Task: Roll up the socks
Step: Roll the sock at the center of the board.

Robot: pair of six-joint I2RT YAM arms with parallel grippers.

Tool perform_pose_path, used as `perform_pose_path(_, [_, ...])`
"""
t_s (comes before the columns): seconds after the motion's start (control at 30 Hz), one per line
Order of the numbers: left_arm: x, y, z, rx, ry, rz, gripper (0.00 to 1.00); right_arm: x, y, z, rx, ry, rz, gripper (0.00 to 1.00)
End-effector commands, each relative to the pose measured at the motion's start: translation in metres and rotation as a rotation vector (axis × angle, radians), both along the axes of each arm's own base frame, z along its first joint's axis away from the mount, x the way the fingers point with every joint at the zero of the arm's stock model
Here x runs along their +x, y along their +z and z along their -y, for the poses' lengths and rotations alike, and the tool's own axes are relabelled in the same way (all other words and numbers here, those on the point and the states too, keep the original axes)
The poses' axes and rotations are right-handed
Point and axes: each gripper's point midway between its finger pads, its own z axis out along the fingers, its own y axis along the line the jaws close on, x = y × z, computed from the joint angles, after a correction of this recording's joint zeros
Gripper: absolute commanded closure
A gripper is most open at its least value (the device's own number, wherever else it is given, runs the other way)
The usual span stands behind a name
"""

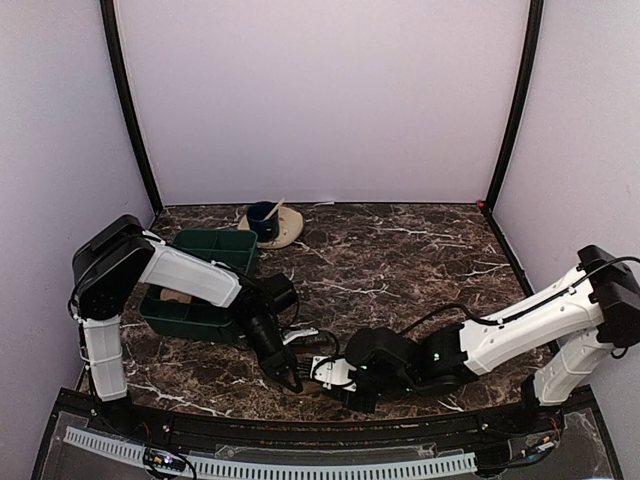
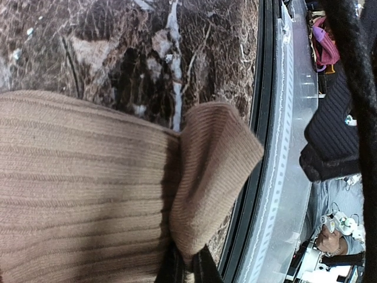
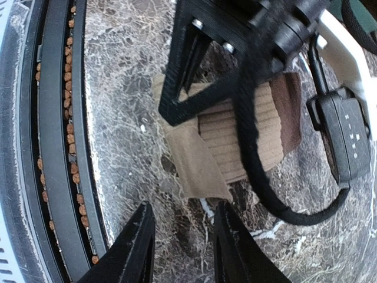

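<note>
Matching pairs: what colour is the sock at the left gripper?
The sock is ribbed tan; clearest from left wrist.

- In the left wrist view, the sock roll (image 2: 88,188) runs off the left and bottom edges. The left tool (image 2: 188,270) shows only as dark tips at the bottom edge.
- From above, both tools cover the roll almost wholly.
- In the right wrist view, the left tool's frame and a black cable (image 3: 247,147) cross the roll's middle. The right tool (image 3: 181,215) has its fingers cut off by the bottom edge.
- A tan bit (image 1: 177,297) in the green bin (image 1: 190,322) is too small to tell.
</note>
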Motion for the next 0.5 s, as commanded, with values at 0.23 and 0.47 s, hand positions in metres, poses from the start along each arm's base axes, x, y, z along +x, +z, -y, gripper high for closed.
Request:
perform_pose_path(0.23, [0.001, 0.004, -0.003, 0.001, -0.005, -0.054, 0.98, -0.003, -0.011, -0.017, -0.052, 0.053, 0.072, 0.67])
perform_pose_path(0.47, [-0.001, 0.003, -0.003, 0.001, -0.007, -0.071, 0.98, 0.003, -0.016, -0.023, -0.071, 0.063, 0.120, 0.65])
